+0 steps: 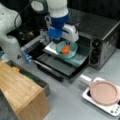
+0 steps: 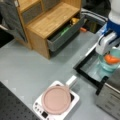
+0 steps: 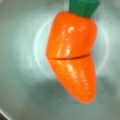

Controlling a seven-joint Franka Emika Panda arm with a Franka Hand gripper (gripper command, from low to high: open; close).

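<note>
Carrot (image 3: 72,55) lies in teal bowl (image 1: 67,50) on open oven door (image 1: 62,65), centre frame in a front view. Gripper (image 1: 65,42) directly above it; jaw state we can't tell. We'd descend slow, centred, w/o nudging bowl rim.

Operator, your layout:
- Carrot (image 3: 72,53): lies in the bowl (image 1: 67,49), leaf end at 12 o'clock in the wrist view.
- Bowl: rests on a tray (image 1: 51,47) over the open oven door (image 1: 60,65).
- Oven (image 1: 100,37): at 3 o'clock of the bowl in a front view.
- Pincer (image 1: 65,40): directly above the bowl.
- Pan (image 2: 56,99): sits on a cooker (image 2: 72,100), at 7 o'clock of the bowl in a front view.
- Cabinet (image 2: 50,20): stands on the table (image 2: 25,65) at 10 o'clock, its drawer (image 2: 63,33) open.
</note>
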